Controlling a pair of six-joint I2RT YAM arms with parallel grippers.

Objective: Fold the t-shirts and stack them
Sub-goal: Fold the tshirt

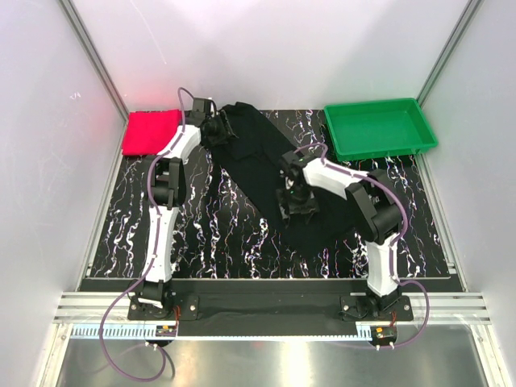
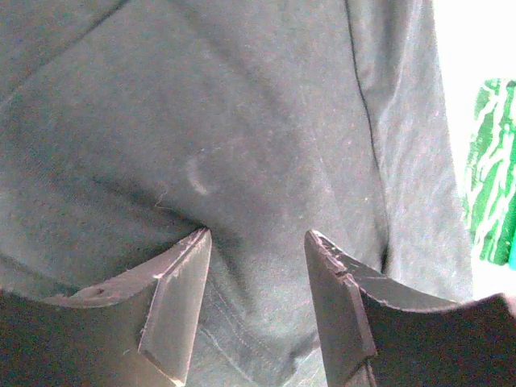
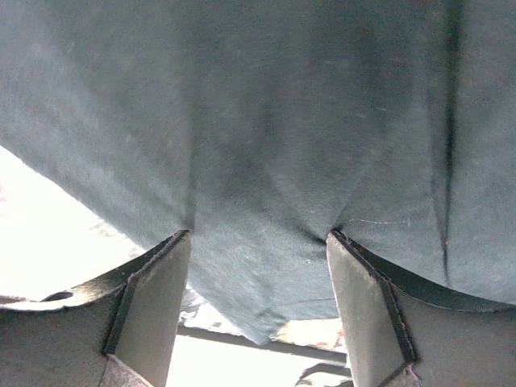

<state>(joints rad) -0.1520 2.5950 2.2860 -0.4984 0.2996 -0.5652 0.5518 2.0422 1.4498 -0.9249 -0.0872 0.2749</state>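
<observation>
Shirt status: the black shirt (image 1: 266, 165) is stretched out on the table (image 1: 210, 234) on a diagonal. Its long axis runs from the upper middle of the top view down toward the lower right of centre. The red shirt (image 1: 151, 131) sits folded in the upper left corner, well apart from the black one. The tray (image 1: 375, 125) is in the upper right, and I'm not touching it.

My left gripper (image 1: 218, 129) is down on the upper left end of the black shirt, and my right gripper (image 1: 297, 205) is on the lower end. So there's one arm per end, each nearest its own bit. Neither has to reach across.

Both sets of jaws are only part open with cloth between them. In the wrist views the cloth fills the gap and puckers right at my fingertips (image 2: 193, 242). To me that looks like I'm pressing into the fabric, maybe holding it.

My read is that the black one isn't folded yet. Whatever comes next hinges on that diagonal: any fold has to go across or along it, and the finished bundle needs to head up-left to the red shirt.
</observation>
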